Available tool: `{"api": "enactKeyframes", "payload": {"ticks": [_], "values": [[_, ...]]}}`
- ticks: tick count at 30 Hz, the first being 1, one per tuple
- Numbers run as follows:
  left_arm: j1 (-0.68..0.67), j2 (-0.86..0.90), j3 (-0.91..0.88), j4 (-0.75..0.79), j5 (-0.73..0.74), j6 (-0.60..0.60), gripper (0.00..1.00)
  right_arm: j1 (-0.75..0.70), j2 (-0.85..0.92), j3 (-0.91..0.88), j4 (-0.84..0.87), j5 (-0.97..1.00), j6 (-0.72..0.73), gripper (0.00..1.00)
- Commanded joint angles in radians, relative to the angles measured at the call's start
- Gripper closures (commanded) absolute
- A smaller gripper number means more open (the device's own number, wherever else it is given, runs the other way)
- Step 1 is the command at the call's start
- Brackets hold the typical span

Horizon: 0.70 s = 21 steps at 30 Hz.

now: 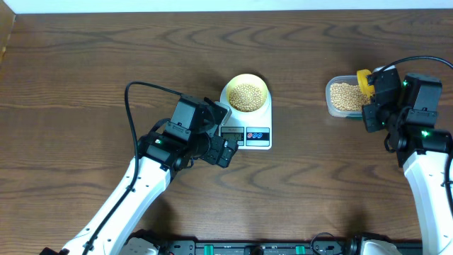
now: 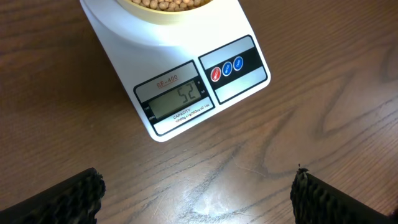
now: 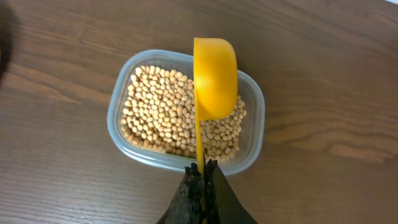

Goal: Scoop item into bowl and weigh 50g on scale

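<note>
A pale bowl (image 1: 262,86) of beans (image 1: 246,95) sat on the scale (image 2: 186,56), its display (image 2: 179,99) reading 52. The left gripper (image 2: 196,196) hovered near the scale, spread wide and empty. The right gripper (image 3: 203,169) pinched a yellow scoop (image 3: 215,78) above the tub (image 3: 115,112). The weighing looked slightly over target, so the next move was probably removing a few beans.

A dark brown wooden table (image 1: 85,64) is filling all three views, its wavy grain running in broad loops. A pale strip (image 1: 212,4) is showing beyond the far edge in the overhead view; what it is cannot be told. Soft light is leaving a faint whitish sheen (image 2: 202,202) on the wood in the left wrist view.
</note>
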Motion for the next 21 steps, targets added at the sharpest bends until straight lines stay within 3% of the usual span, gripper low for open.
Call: {"api": "enactKeyframes", "payload": {"ticks": [1, 5, 12, 21], "values": [[-0.001, 0.006, 0.015, -0.003, 0.008, 0.01, 0.02, 0.003, -0.003, 0.002, 0.019, -0.116, -0.008, 0.99], [-0.001, 0.006, 0.015, -0.003, 0.008, 0.009, 0.02, -0.006, -0.003, 0.002, 0.129, -0.286, 0.1, 0.99], [-0.001, 0.006, 0.015, -0.003, 0.008, 0.01, 0.02, -0.016, -0.003, 0.002, 0.475, -0.468, 0.443, 0.99], [-0.001, 0.006, 0.015, -0.003, 0.008, 0.009, 0.02, -0.039, -0.002, 0.002, 0.707, -0.461, 0.52, 0.99]]}}
